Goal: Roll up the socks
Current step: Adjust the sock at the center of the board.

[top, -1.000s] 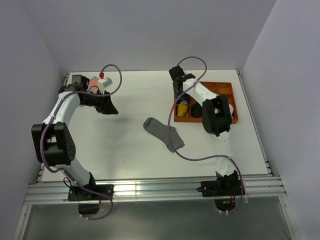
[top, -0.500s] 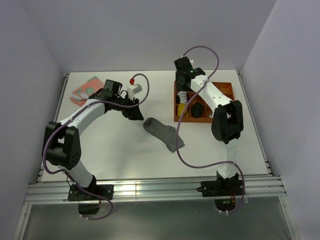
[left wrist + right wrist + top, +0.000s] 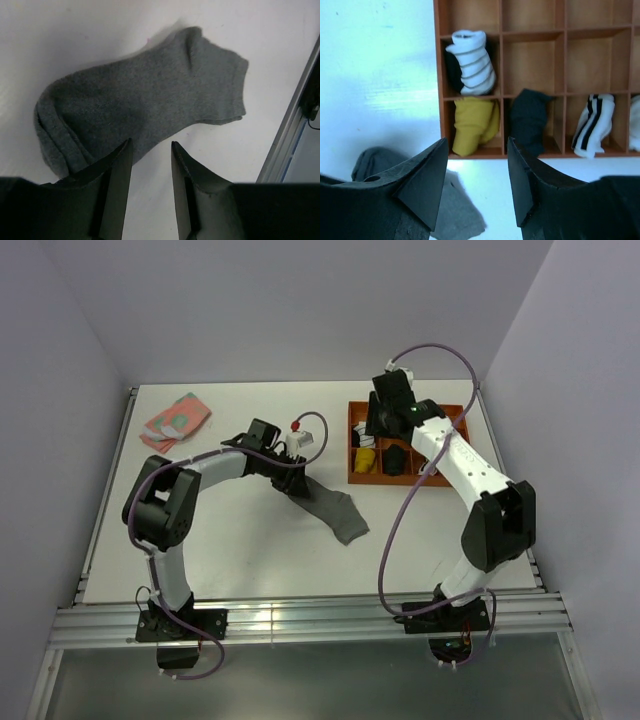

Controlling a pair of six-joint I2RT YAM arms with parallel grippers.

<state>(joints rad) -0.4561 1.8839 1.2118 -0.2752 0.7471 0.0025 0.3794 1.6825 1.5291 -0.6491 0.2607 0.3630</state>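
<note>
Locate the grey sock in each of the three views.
Top external: table centre, the grey sock lies to the lower left of the orange tray.
Left wrist: fills mid-frame, lying flat; tray not in view.
Right wrist: bottom-left corner, below the tray.
Shared landmark: the tray.

Desk layout. A flat sock lies near the centre, nearer than and left of the compartment tray, which sits at the far right. A folded cloth lies at the far left. The left claw is at the sock's far-left end; the right claw hangs over the tray's left side. In the tray's left column, a rolled sock lies behind one bundle; three more bundles lie to that bundle's right.
</note>
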